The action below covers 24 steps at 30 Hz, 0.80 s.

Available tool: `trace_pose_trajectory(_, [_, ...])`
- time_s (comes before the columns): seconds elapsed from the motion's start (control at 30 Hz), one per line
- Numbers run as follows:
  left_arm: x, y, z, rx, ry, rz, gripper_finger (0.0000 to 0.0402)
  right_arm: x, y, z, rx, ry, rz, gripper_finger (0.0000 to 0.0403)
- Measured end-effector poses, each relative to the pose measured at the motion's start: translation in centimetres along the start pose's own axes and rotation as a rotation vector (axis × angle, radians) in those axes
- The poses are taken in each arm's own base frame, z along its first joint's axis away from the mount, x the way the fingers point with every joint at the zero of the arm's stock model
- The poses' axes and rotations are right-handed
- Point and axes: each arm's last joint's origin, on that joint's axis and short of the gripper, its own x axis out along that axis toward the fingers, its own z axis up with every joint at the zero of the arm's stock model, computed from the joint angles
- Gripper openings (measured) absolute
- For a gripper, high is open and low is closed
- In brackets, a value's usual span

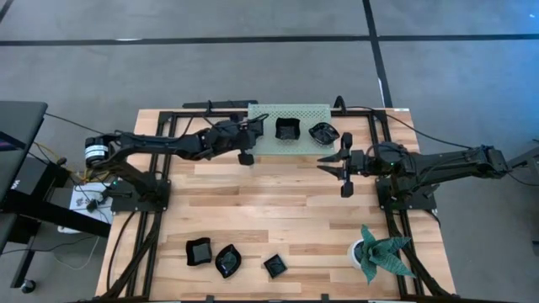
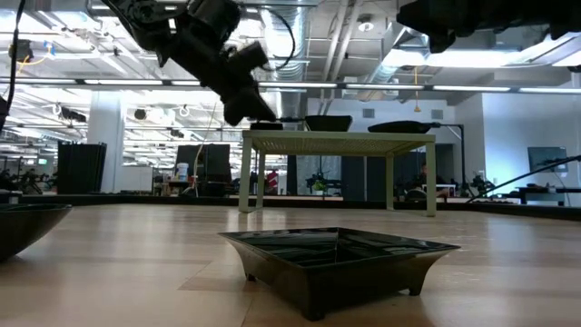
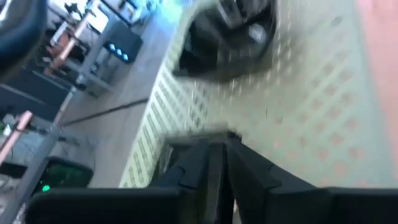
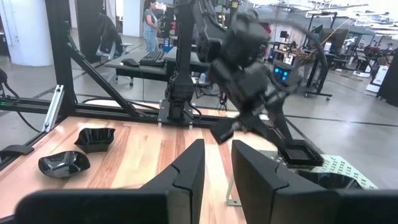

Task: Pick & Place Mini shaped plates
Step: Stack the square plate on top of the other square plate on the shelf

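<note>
Left fingers [image 1: 246, 140] grip square plate [image 4: 300, 152] above green perforated stand [image 1: 265, 139], right fingers [image 1: 335, 165] open, wooden table [image 1: 269, 202].

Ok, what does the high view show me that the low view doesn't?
Only the high view: the potted plant, all three front plates together, and that the right pincer is open beside the rack. Only the low view: the rack's legs and the room behind. Both: two plates on the rack and the left pincer at its end.
</note>
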Motion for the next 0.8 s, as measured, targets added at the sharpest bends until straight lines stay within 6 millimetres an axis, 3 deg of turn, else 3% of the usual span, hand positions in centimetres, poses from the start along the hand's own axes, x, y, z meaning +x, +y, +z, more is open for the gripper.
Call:
trace_pose_trajectory(0.23, [-2.4, 0.1, 2.1, -0.008, -0.108, 0.015, 0.0103, 0.0, 0.0, -0.1, -0.001, 0.006, 0.001, 0.0075])
trace_pose_trajectory(0.37, [-4.5, -1.3, 4.1, -0.076, -0.212, -0.048, 0.0106, 0.0, 0.0, -0.1, -0.001, 0.006, 0.001, 0.0075])
trace_pose_trajectory(0.6, [-7.8, -7.3, 7.1, -0.168, -0.402, -0.465, 0.0106, 0.0, 0.0, -0.1, 0.000, 0.006, 0.001, 0.0075])
trace_pose_trajectory(0.8, [-9.2, -12.5, 7.7, -0.449, -0.288, -0.747, 0.0108, 0.0, 0.0, -0.1, 0.002, 0.006, 0.001, 0.0075])
